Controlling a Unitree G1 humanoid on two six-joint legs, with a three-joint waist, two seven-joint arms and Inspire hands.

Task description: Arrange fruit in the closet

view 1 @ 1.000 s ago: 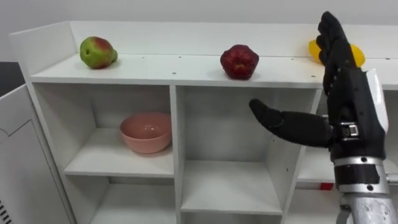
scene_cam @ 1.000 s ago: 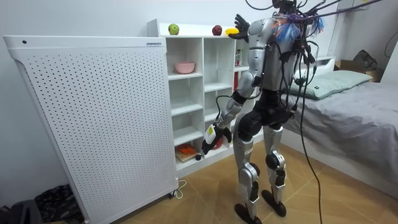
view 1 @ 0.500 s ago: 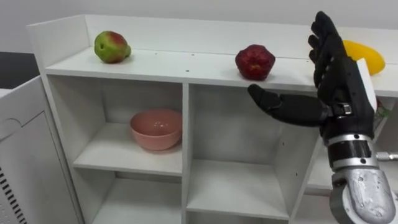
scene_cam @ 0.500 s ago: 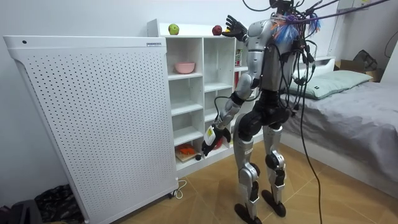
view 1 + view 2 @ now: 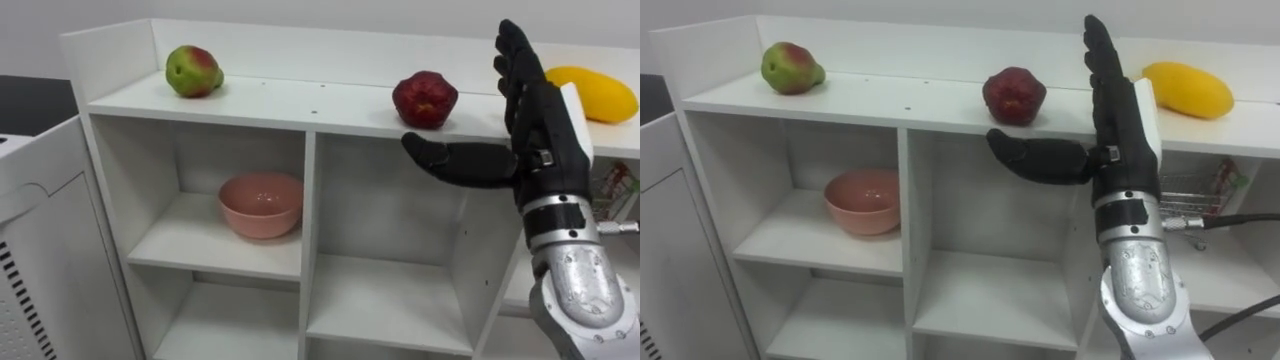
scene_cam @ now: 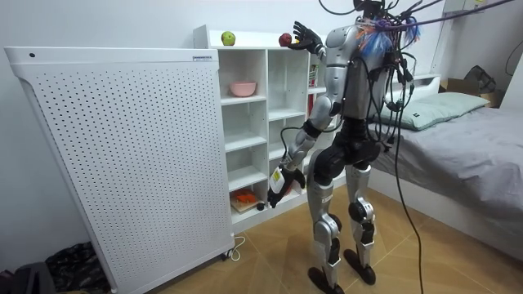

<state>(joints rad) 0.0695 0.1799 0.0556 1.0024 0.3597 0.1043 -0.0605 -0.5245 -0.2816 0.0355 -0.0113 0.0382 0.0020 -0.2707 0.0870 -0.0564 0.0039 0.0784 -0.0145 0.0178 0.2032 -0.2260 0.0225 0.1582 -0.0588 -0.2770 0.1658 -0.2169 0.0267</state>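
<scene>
A white open-fronted closet [image 5: 308,200] fills the view from the robot's head. The robot stands facing it, with a bed [image 6: 466,139] behind.

The right hand [image 5: 545,130] is raised in front of the top shelf [image 5: 300,102], spread wide with its fingers pointing up and its thumb stretched toward the robot's left. It holds nothing.

Over the last second this hand has slid from in front of the yellow fruit [image 5: 591,93] toward the red fruit [image 5: 425,99]. The yellow fruit is now fully uncovered, and the thumb sits just below and beside the red one without touching it. Part of the shift in the head views is the camera's own. Judging by this, the red fruit looks like the next piece to be taken, though no grasp has begun.

All three fruits lie on the top shelf, with a green-and-red fruit [image 5: 194,71] well apart at the far left.

A pink bowl [image 5: 261,204] sits in the upper left compartment — a likely place for fruit. The middle compartment is bare.

The left hand [image 6: 279,181] hangs low beside the lower shelves, and it is open.

A tall perforated white panel [image 6: 122,155] stands on the room view's left, clear of the shelves. Nothing blocks the reach.
</scene>
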